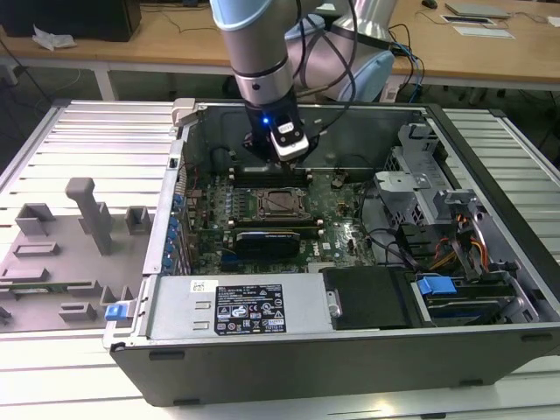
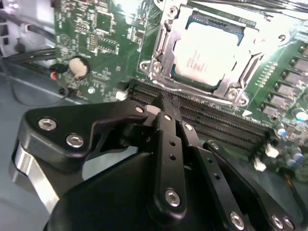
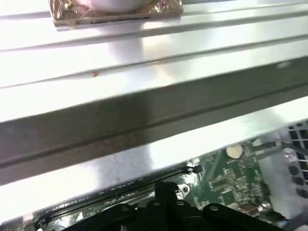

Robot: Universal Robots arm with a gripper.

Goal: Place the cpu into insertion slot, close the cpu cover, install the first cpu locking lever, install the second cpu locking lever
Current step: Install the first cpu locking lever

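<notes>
- The cpu (image 2: 204, 55) lies flat inside the insertion slot (image 2: 162, 39), a pale silver-grey square with a smooth metal top, seen in the second wrist view; in the exterior view it shows as a small grey square (image 1: 278, 202) in the middle of the motherboard.
- The cpu cover (image 2: 243, 77), a thin silver frame plate with a square window, lies down around the chip, its bright metal edges and screw heads framing it.
- The motherboard (image 2: 103, 33) is green and thickly studded with small parts; long black memory slots (image 2: 211, 120) run just beside the socket.
- The gripper (image 2: 166, 113) hangs above those slots, near the socket and touching nothing; its black matte fingers (image 2: 168, 139) are pressed together with nothing between them.
- In the exterior view the gripper (image 1: 289, 156) sits low inside the open computer case (image 1: 350, 350), under the arm's grey wrist (image 1: 258, 52).
- The case is a dark metal box lying on its side; it holds the motherboard, a black expansion card (image 1: 267, 241), a grey power supply with a label (image 1: 232, 306), drive bays and cables.
- The case rests on a ribbed aluminium worktop (image 1: 87, 140); grey plastic fixtures (image 1: 87, 214) stand on the exterior view's left.
</notes>
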